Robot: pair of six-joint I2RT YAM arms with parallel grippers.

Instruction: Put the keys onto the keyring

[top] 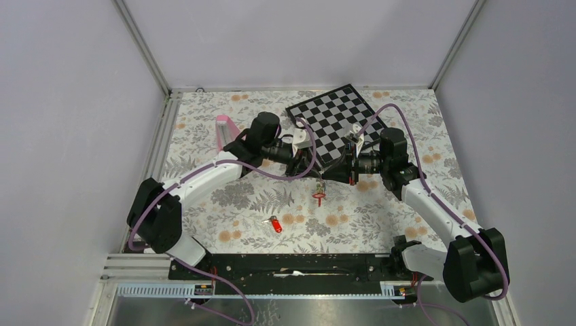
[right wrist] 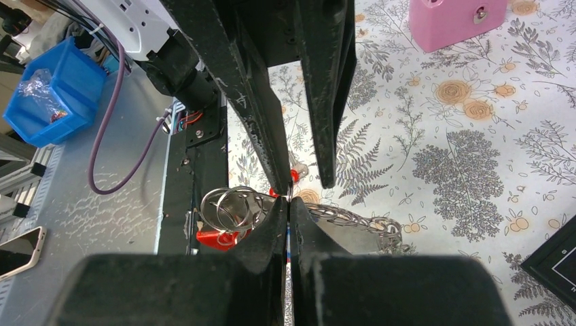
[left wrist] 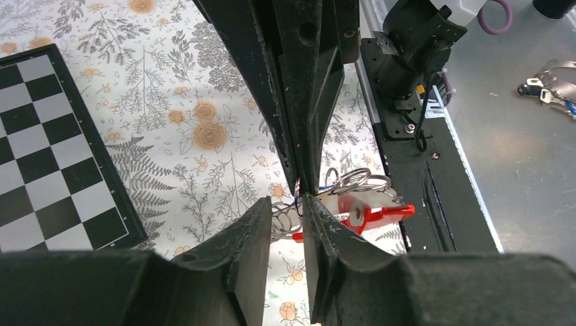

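One loose red-tagged key (top: 274,223) lies on the desk (top: 421,129), not yet threaded. Keyring (top: 318,197) hangs between pincers. Right pincer (right wrist: 289,201) is clenched on a thin metal piece (right wrist: 288,292), probably a key. Left pincer (left wrist: 286,204) grip: cannot tell.

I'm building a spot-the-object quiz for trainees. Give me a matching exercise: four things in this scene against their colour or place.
Things:
1 block
2 board
3 loose key
4 keyring bunch

Descriptions:
A black-and-white squares
B red tag, lying alone on the table
C held up off the table
D pink, far left

Pairs: 1-D, 2-A, 3-B, 4-C
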